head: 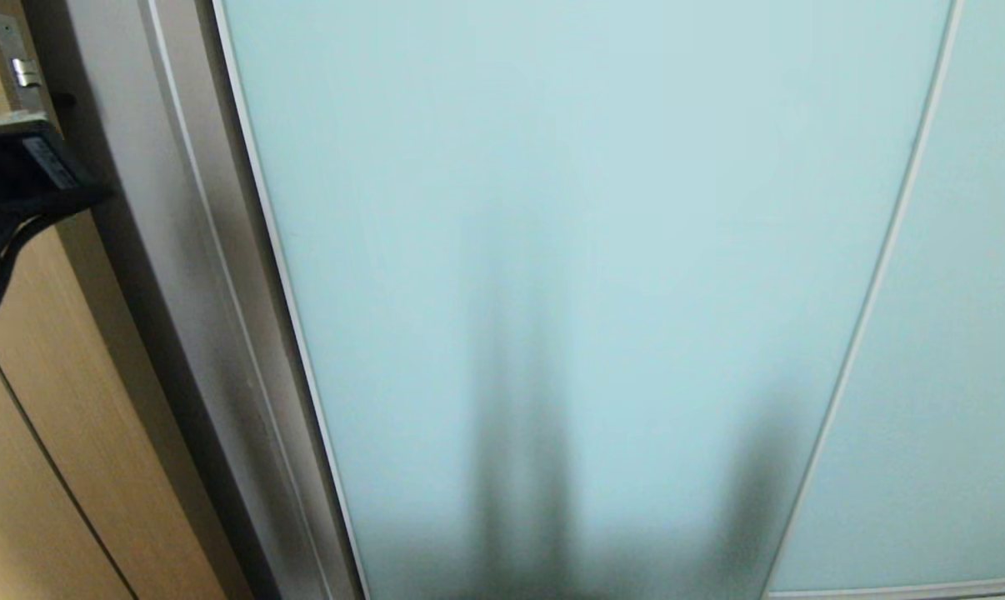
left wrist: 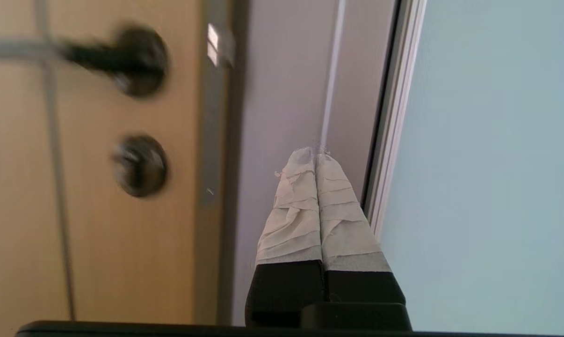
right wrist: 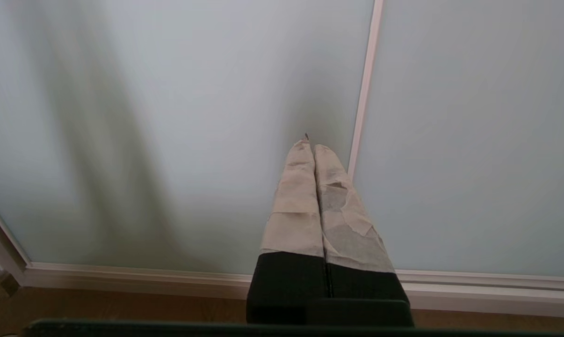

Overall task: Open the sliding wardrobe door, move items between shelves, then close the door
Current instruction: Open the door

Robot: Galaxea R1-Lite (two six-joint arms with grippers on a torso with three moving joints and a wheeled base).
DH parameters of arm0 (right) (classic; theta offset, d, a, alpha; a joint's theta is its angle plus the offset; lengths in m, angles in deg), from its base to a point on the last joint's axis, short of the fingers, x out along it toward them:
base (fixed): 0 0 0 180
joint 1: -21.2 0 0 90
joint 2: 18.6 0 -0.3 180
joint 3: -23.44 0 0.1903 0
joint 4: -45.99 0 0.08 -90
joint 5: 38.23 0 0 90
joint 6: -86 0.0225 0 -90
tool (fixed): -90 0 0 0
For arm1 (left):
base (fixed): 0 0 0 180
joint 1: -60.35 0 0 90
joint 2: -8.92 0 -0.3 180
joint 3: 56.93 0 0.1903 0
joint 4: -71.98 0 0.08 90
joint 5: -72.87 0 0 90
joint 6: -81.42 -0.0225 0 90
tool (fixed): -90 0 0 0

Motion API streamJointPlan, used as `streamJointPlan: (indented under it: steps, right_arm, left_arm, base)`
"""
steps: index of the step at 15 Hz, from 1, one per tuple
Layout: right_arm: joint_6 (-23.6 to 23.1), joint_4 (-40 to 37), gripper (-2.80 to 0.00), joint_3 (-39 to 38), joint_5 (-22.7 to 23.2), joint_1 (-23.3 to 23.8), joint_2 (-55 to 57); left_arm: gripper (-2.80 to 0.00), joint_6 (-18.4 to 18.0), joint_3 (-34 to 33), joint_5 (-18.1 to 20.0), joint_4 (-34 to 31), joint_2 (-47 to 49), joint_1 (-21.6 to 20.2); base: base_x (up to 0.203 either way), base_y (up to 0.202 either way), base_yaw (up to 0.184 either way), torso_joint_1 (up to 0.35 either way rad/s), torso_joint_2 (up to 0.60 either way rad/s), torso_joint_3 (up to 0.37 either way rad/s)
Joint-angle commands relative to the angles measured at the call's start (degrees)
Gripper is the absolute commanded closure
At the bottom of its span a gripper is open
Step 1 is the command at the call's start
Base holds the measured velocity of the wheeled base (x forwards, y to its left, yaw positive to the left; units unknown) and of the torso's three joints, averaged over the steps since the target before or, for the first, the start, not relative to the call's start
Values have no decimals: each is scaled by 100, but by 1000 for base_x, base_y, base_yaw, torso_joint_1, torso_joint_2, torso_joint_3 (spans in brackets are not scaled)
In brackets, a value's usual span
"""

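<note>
The sliding wardrobe door (head: 569,250) is a frosted pale blue-green panel with a thin silver frame (head: 279,275), and it stands closed across the view. The items and shelves are hidden behind it. My left arm (head: 19,183) is raised at the far left. In the left wrist view my left gripper (left wrist: 315,157) is shut and empty, its taped fingers (left wrist: 296,210) in front of the grey side post (left wrist: 282,93), just beside the door (left wrist: 488,164). My right gripper (right wrist: 310,147) is shut and empty, low in front of the door glass (right wrist: 169,117) near a vertical frame strip (right wrist: 364,103).
A tan wooden door (head: 36,467) with a dark handle (left wrist: 132,58) and round lock (left wrist: 140,164) stands left of the grey post (head: 152,250). A second frosted panel (head: 952,333) lies to the right. The bottom rail (right wrist: 123,274) meets a wooden floor (right wrist: 99,304).
</note>
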Motion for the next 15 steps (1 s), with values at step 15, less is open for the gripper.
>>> streamJointPlan:
  steps: [15]
  right_arm:
    - [5,2,0,0,1,-1,9]
  left_arm:
    - [0,-2,815,290,601,2076,12]
  base:
    - [0,0,0,0,0,0]
